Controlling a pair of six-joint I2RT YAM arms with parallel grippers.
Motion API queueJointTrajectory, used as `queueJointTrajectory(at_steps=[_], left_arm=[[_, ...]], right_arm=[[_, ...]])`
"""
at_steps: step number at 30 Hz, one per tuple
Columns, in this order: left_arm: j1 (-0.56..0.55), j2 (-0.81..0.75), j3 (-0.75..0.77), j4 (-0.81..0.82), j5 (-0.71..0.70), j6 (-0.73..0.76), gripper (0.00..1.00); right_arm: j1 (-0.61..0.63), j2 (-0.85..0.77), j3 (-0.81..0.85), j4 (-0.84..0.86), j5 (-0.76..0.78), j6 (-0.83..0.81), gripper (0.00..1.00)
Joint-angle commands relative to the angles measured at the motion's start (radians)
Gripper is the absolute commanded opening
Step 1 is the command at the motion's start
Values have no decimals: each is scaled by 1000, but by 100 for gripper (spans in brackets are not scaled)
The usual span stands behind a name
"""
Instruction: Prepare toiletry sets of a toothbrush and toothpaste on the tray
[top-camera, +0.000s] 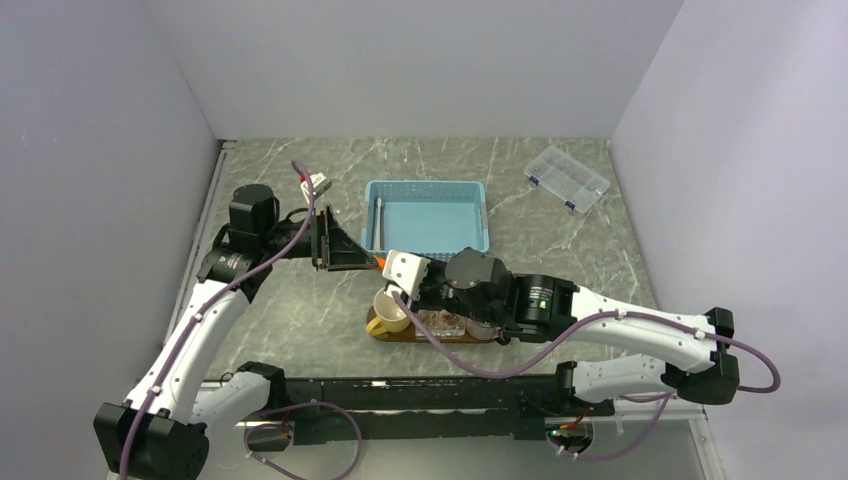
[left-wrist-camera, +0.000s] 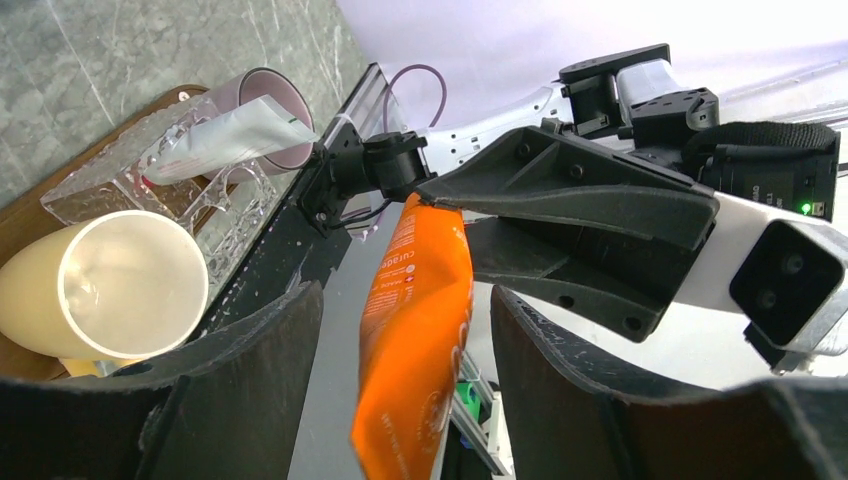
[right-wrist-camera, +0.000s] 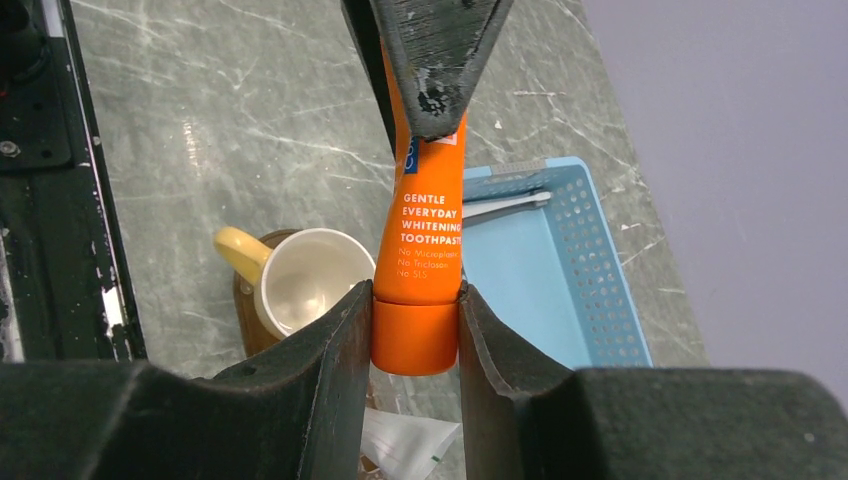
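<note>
The toothpaste (right-wrist-camera: 430, 240) is shiny orange plastic, the tray (left-wrist-camera: 18, 228) dark wood, the cup (right-wrist-camera: 300, 285) smooth and glossy, the basket (right-wrist-camera: 590, 290) matt plastic.

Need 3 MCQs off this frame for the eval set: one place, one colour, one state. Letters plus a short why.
1. Where does the toothbrush lie?
A) on the tray
B) in the blue basket
C) in the yellow cup

2. What colour is the toothpaste tube held in the air?
A) white
B) green
C) orange

3. How is the right tool set?
A) shut on the tube's cap
B) open, holding nothing
C) shut on the toothbrush

Answers:
1 B: the top view shows it on the basket floor.
2 C: the tube is orange in both wrist views.
3 A: the right wrist view shows its fingers pressed against both sides of the cap.
</note>
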Motion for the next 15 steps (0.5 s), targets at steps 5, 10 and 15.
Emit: queueJointTrajectory(at_steps=[5, 10, 15], left_arm=[[0, -18, -1, 41, 37, 2, 59], [0, -15, -3, 58, 47, -10, 38], [0, -12, -14, 86, 55, -27, 2]], right_arm=[[38, -2, 26, 67, 96, -27, 0], [45, -4, 13, 77, 115, -28, 0], [47, -1, 10, 74, 126, -31, 0]])
